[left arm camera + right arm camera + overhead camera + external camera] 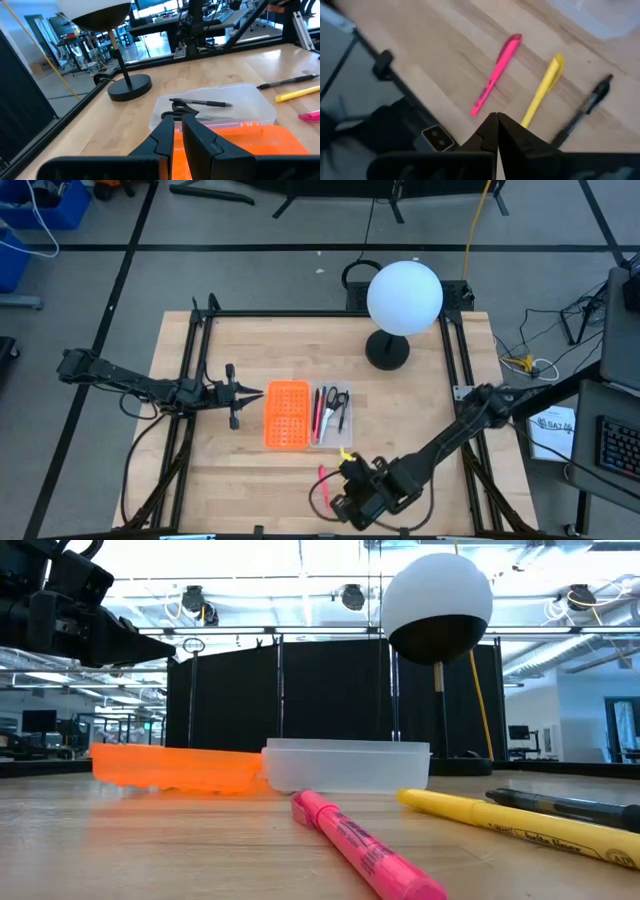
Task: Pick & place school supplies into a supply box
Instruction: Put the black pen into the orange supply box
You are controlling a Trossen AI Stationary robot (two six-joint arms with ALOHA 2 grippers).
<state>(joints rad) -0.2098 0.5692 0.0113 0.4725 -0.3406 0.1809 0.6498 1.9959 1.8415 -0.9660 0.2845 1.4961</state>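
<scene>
The clear supply box point(331, 418) lies at mid-table, joined to the orange perforated panel point(287, 415). Inside it are black-handled scissors point(181, 116), a dark pen point(201, 103) and a red-orange pen point(318, 410). A pink highlighter point(495, 75), a yellow highlighter point(543, 87) and a black pen point(582, 112) lie flat on the wood near the table's near edge. My right gripper point(496, 122) is shut and hovers over these three, touching none. My left gripper point(177, 131) is slightly open, just left of the orange panel and pointing at it.
A lamp with a white globe point(405, 297) and a black round base point(387, 350) stands behind the box toward the far edge. Black frame rails point(197, 360) run along the table's left and right sides. Bare wood point(420, 410) lies right of the box.
</scene>
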